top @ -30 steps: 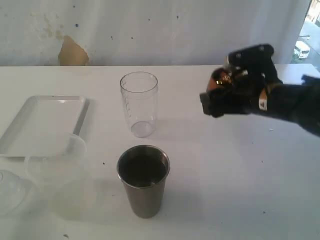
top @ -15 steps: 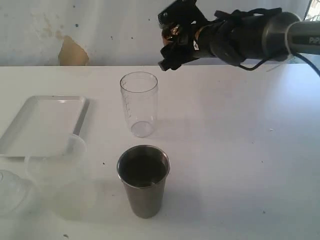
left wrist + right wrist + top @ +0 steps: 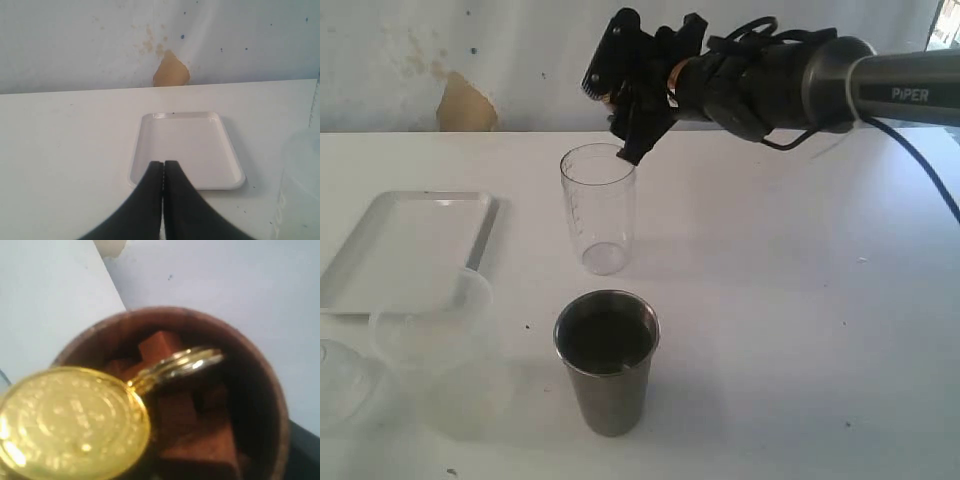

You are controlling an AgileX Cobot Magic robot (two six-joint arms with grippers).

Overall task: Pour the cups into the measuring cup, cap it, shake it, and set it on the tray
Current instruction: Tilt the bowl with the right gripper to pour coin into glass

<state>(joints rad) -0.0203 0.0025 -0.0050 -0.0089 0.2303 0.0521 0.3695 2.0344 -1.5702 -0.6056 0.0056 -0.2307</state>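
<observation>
One wooden cup [image 3: 125, 332] above measuring cup [image 3: 598, 208]

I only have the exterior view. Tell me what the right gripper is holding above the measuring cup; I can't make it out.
Observer: The right gripper is shut on the brown wooden cup; the right wrist view looks straight into its mouth.
Operator: Report what's inside.
Observer: It holds gold coins, one large at the rim, and reddish-brown blocks behind them.
Operator: Now the left gripper; it's outside my frame.
Observer: The left wrist view shows the left gripper with jaws closed on nothing, the tray ahead of it on the table.
</observation>
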